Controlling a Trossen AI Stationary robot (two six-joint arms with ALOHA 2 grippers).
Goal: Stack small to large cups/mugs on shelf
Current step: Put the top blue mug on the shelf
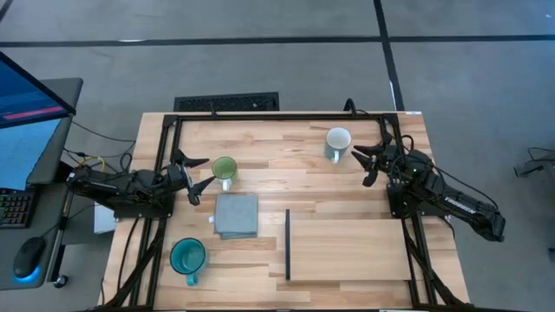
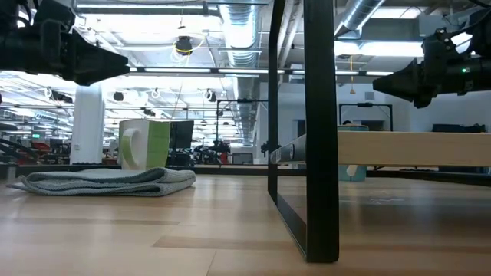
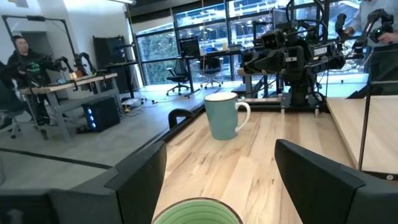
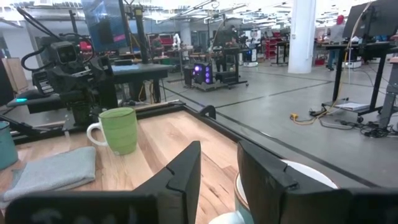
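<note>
Left hand (image 1: 198, 176) wide open, empty

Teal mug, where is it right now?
In the high view the teal mug stands at the table's near-left corner, below the grey cloth and left of the shelf. It stands apart from both, and neither tool is near it.
</note>
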